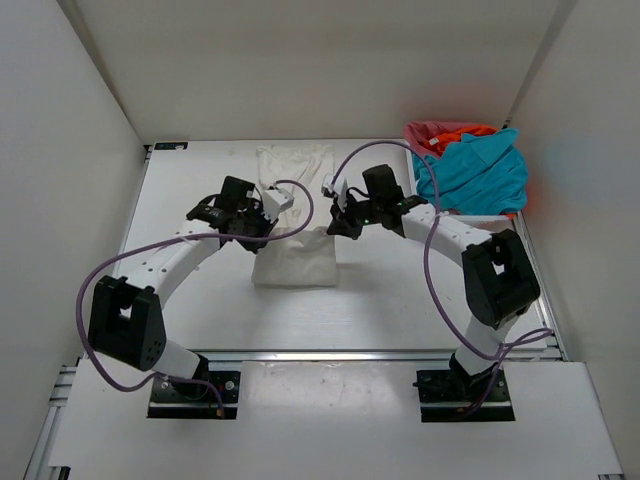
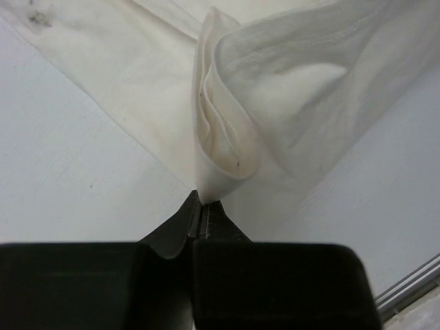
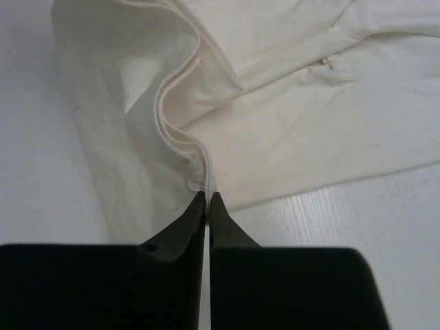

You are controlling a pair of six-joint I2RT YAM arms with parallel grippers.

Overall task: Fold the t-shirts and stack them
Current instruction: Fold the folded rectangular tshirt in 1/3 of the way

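Observation:
The white t-shirt [image 1: 295, 262] lies in the middle of the table, its near part lifted between both arms. My left gripper [image 1: 262, 226] is shut on a bunched fold of that white t-shirt [image 2: 227, 117], and the cloth rises straight out of the gripper [image 2: 201, 197]. At the shirt's right side, my right gripper [image 1: 336, 222] is shut on its layered hem [image 3: 180, 141], which is pinched at the gripper [image 3: 207, 195]. A teal-blue t-shirt [image 1: 487, 170], a bright orange one [image 1: 470, 129] and a pinkish-red one [image 1: 428, 133] sit heaped at the back right.
White walls enclose the table on the left, back and right. The heap of coloured shirts fills the back right corner, just beyond the right arm's elbow [image 1: 497, 265]. A metal rail [image 1: 350, 353] runs along the table's near edge.

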